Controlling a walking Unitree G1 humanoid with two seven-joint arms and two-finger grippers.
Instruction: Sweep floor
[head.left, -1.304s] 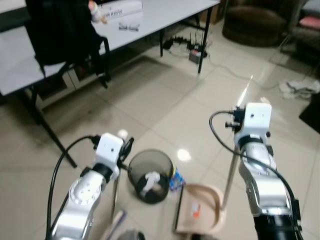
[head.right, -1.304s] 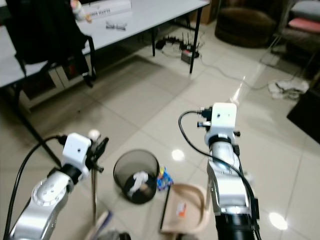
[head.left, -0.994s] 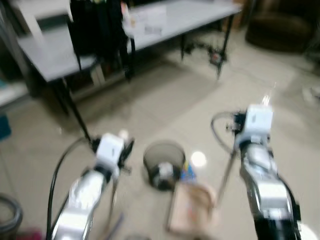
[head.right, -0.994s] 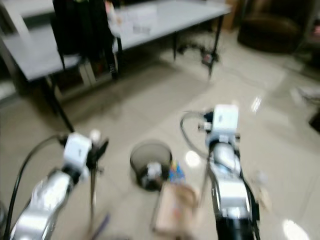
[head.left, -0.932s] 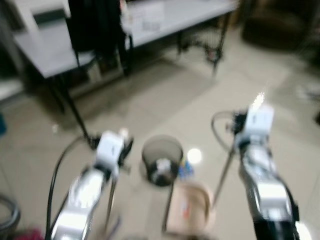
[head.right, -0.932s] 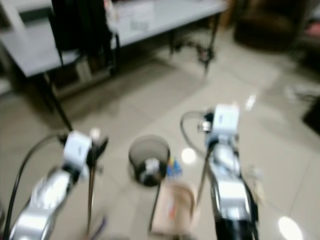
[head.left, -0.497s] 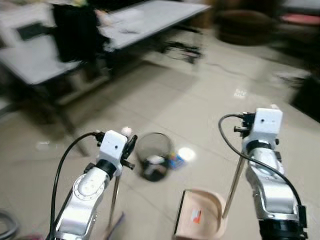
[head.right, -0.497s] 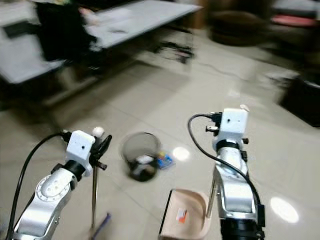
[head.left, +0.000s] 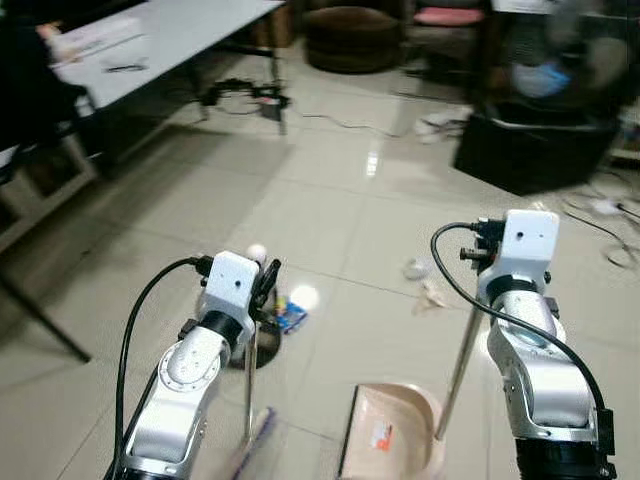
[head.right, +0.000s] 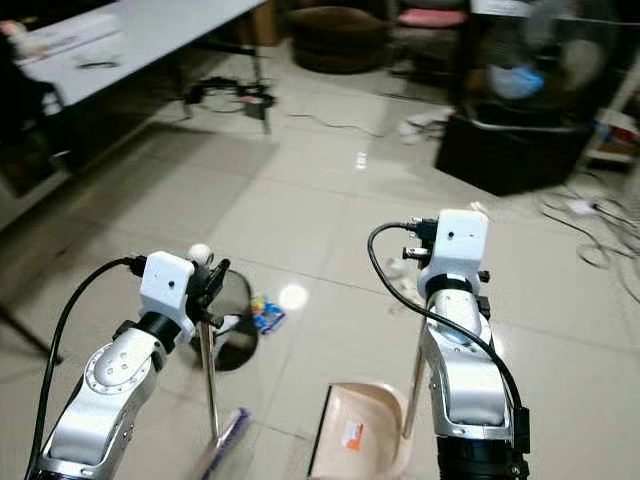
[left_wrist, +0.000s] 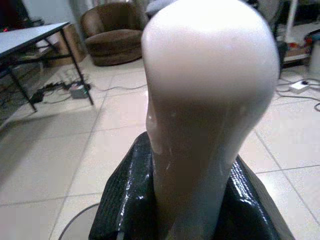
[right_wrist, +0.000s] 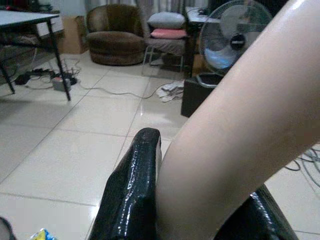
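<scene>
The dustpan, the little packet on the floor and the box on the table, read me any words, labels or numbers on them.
No text can be read in these pictures.
dustpan: an orange and white patch in the pan, too blurred to tell as print.
blue and yellow packet: printed wrapper, too small and blurred to read.
box on the grey table: dark marks along its side, too blurred to read.

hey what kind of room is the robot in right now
Probably a lived-in home room, part lounge, part workspace: a brown round armchair and a standing electric fan at the far side, a long grey table on black legs, and cables trailing over the glossy beige tiled floor.
</scene>
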